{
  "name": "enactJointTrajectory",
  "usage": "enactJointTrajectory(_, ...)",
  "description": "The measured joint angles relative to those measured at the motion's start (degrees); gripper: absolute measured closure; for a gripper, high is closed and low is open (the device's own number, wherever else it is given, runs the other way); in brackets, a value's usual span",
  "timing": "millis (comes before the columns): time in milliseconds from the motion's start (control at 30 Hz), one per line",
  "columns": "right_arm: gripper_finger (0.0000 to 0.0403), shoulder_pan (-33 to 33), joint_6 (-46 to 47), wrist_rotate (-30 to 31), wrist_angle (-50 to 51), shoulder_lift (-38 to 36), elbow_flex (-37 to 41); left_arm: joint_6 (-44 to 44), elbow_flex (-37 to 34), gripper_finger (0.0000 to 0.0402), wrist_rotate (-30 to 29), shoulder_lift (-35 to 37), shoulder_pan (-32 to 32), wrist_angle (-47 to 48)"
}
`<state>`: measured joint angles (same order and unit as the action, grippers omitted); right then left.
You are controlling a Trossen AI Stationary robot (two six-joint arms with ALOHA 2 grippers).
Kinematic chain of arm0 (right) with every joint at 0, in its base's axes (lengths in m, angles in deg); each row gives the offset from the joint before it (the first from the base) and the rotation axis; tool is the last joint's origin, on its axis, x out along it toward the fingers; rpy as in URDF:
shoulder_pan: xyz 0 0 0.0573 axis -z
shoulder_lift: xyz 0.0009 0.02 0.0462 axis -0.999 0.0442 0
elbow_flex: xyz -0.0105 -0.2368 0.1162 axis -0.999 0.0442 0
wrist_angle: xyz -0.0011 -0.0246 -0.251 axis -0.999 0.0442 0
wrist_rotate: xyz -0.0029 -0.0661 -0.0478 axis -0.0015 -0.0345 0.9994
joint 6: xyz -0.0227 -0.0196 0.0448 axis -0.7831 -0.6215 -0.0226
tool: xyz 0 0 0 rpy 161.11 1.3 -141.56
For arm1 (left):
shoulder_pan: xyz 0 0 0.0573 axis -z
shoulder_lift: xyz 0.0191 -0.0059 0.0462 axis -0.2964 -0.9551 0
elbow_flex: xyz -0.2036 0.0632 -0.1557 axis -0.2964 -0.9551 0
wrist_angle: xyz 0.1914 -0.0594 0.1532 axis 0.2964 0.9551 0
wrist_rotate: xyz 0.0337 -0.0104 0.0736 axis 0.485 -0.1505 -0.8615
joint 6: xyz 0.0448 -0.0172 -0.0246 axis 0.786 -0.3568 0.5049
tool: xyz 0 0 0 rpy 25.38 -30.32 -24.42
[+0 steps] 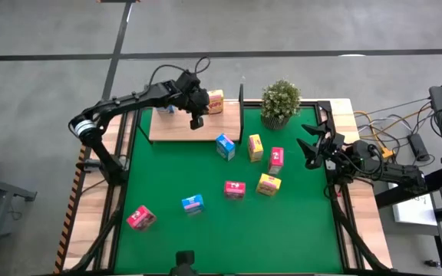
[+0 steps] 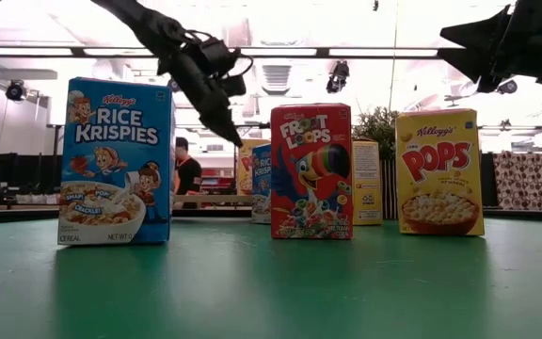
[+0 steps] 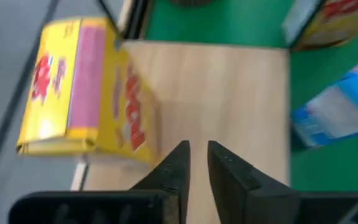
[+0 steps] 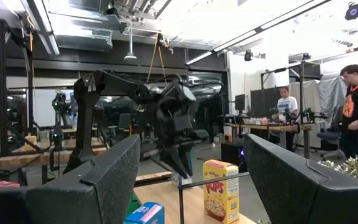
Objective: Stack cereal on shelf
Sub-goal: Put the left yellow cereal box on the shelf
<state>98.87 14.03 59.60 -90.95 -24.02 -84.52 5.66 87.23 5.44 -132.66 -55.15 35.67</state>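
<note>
Yellow is the box (image 1: 215,101) that stands on the pale wood shelf (image 1: 176,128), just beside the left pincer (image 1: 196,121), and a blue box (image 1: 165,110) seems to stand on the shelf too, on the pincer's other side. The left pincer hangs over the bare wood with its two fingers nearly together and nothing between them, so it looks like one box is set down and the arm is free. The right pincer (image 1: 311,146) waits far off at the edge of the counter (image 1: 362,222), with its fingers wide apart and holding nothing. The next move is likely to go and get another box from the green mat (image 1: 175,172). The closest to the left pincer is a blue box (image 1: 225,146) just off the shelf edge; the pincer must open, come down over it and pinch its sides. The boxes are small, with bright pictures: blue, pink-red and yellow. Seven lie spread on the mat, away from the shelf.
</note>
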Motion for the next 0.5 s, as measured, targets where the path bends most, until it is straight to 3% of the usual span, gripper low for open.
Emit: enactJointTrajectory(500,0.0129,0.00,0.35,0.00,0.01,0.00,0.00,-3.16,-4.57,0.0389,-7.74,-1.24,-0.95,-13.90)
